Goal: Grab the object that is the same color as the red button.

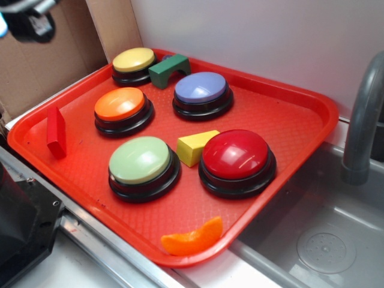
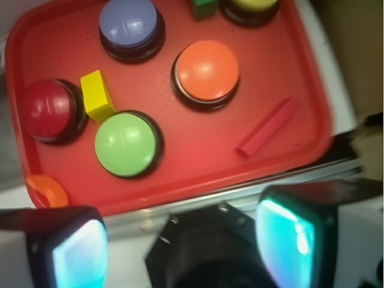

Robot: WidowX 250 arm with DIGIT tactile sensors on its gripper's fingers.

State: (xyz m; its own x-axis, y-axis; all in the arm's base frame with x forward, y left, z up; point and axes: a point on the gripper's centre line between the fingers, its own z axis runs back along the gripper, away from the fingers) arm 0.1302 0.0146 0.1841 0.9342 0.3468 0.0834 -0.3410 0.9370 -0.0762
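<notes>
The gripper (image 2: 180, 240) hangs high above the near edge of the red tray (image 1: 288, 120), its two pads (image 2: 81, 255) set wide apart with nothing between them; in the exterior view only a dark part of the arm shows at the top left corner. The red block (image 1: 56, 132) stands on its edge near the tray's left wall, just beside the orange button (image 1: 122, 108) but not touching it. Its colour match, the red button (image 1: 236, 157), sits on the opposite side, with the yellow wedge (image 1: 195, 146) wedged between it and the green button (image 1: 141, 163). The orange crescent (image 1: 193, 239) rests on the front rim, near the sink (image 1: 324, 240), and could be mistaken for the target. In the wrist view the block lies diagonally, so the pincer would likely need turning to close across its narrow faces. The approach has begun; the nearby tray wall leaves little room for one finger.
</notes>
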